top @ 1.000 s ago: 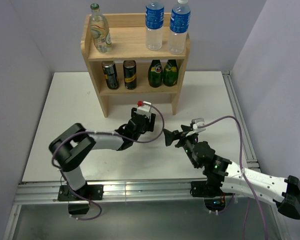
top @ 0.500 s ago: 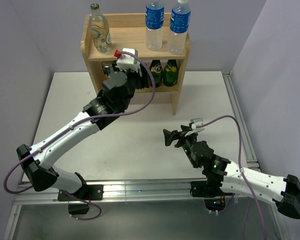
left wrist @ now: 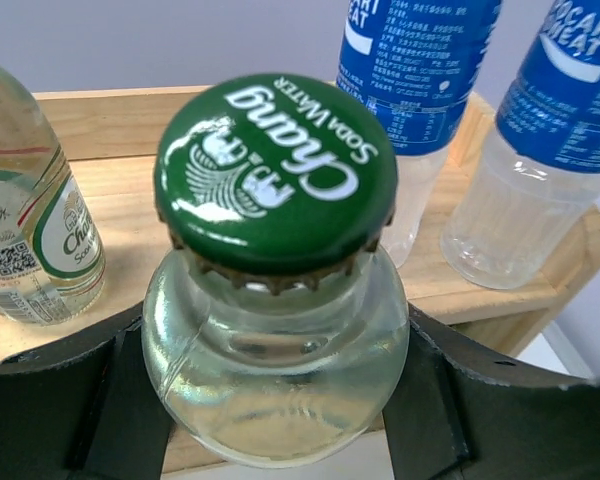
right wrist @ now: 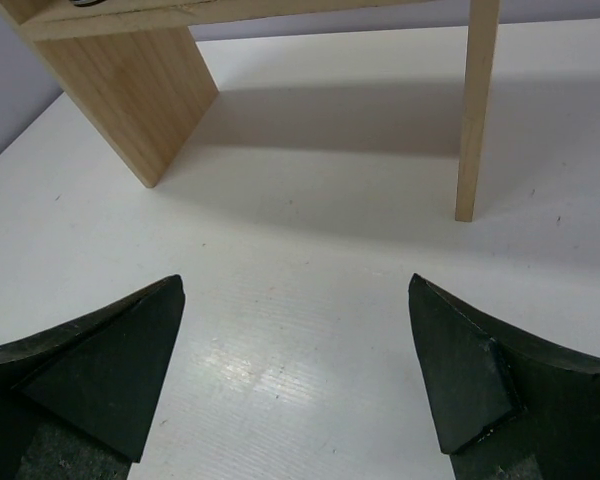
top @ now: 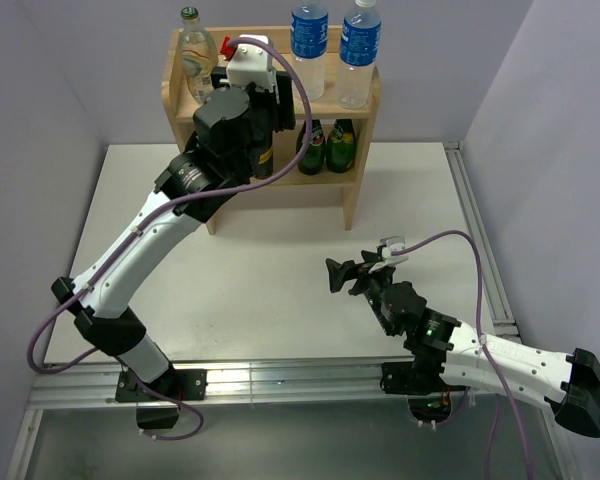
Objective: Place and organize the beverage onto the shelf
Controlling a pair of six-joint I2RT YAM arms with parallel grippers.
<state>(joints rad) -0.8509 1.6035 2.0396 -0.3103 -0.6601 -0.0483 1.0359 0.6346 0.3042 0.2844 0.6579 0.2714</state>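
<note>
My left gripper [top: 262,105] is shut on the body of a clear glass bottle [left wrist: 275,380] with a green cap [left wrist: 275,170], held up in front of the top tier of the wooden shelf [top: 365,110]. In the top view the gripper hides this bottle. A second clear glass bottle [top: 198,68] stands at the top tier's left and shows in the left wrist view [left wrist: 30,250]. Two blue-labelled water bottles [top: 308,45] [top: 359,50] stand at its right. The left arm hides most of the dark cans on the lower tier. My right gripper [top: 342,275] is open and empty, low over the table.
Two dark green bottles [top: 327,146] stand on the lower tier's right half. The right wrist view shows the shelf's side panel [right wrist: 140,90] and thin right panel edge [right wrist: 475,110] ahead on the white table [right wrist: 310,300]. A grey wall stands behind the shelf.
My left arm has swung from low over the table's middle up and back to the shelf's top tier. The right arm has not moved.
</note>
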